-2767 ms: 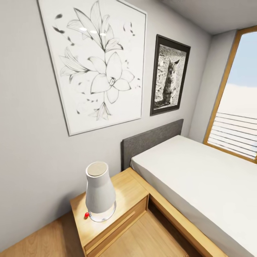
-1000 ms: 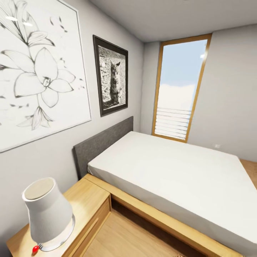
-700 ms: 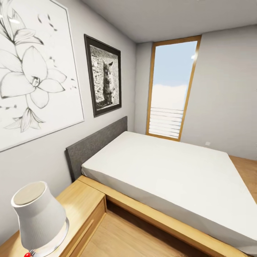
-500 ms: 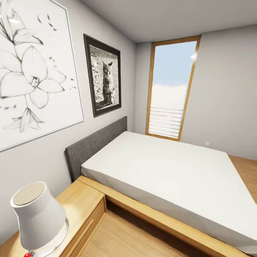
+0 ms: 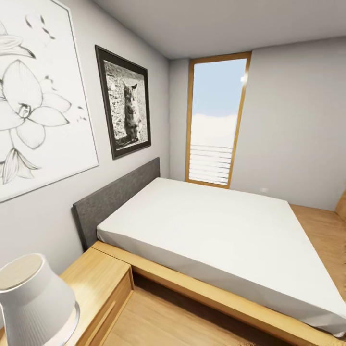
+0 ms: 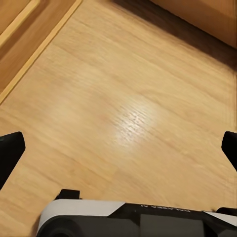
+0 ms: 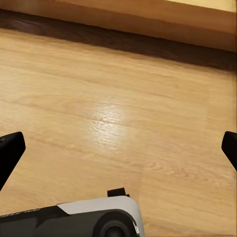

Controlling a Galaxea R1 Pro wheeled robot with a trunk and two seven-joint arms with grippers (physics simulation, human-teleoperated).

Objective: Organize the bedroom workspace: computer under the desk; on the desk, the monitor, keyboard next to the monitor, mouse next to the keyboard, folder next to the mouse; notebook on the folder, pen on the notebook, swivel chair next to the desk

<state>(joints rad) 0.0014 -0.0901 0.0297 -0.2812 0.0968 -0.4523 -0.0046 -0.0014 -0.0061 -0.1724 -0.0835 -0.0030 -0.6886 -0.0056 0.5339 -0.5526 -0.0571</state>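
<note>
I am facing a bedroom corner with a bed; the desk, swivel chair, computer and the other task things are out of view. In the left wrist view my left gripper [image 6: 118, 153] hangs over bare wooden floor, its black fingertips [image 6: 10, 154] far apart and nothing between them. In the right wrist view my right gripper [image 7: 118, 153] is open in the same way above the floor, close to the bed's wooden base [image 7: 148, 19].
A wide white bed [image 5: 216, 230] with a grey headboard [image 5: 115, 197] lies ahead. A wooden nightstand [image 5: 96, 283] carries a white lamp [image 5: 33, 302] at the near left. A tall window [image 5: 216, 120] is in the far wall. Wooden floor [image 5: 322, 226] shows at right.
The whole head view has swung to the right: lamp, nightstand and wall pictures slid left, and the window and far wall came towards the middle. Nothing in the room itself has moved.
</note>
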